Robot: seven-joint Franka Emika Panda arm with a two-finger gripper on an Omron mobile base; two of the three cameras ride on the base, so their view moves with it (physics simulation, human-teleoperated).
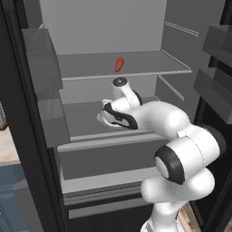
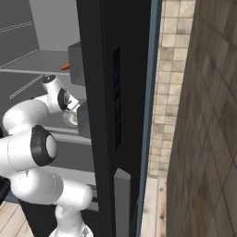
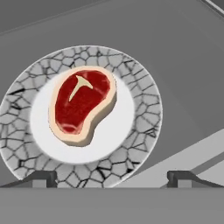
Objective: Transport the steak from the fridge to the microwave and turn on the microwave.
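Red meat with a pale tan fat rim and a white T-shaped streak, the steak [image 3: 82,105] lies flat on a round plate [image 3: 140,131], a little toward ten o'clock of the plate's smooth white centre. The plate's broad border carries a grey cracked-stone pattern, and the plate itself rests on a grey shelf [image 3: 183,78] inside the fridge [image 1: 27,136], whose black frame and light grey interior show in the left base view.

Seen from the hand camera, the end effector [image 3: 112,178] hovers above the plate's near edge at six o'clock, its two dark fingertips [image 3: 41,178] spread wide apart with nothing between them (released, then, and not touching steak or plate). The steak sits toward twelve o'clock of the gap between the tips.

From the left base camera the white arm reaches into the middle shelf level, its wrist bent down over the plate's white edge [image 1: 102,118], which peeks out at nine o'clock of the hand. On the shelf above, at twelve o'clock of the wrist, stands a small orange-red carrot-like item [image 1: 119,64], well apart from the plate. Grey door bins [image 1: 43,59] hang on the open door at nine o'clock of the scene, and more grey bins [image 1: 217,86] sit at three o'clock; what they hold cannot be made out.
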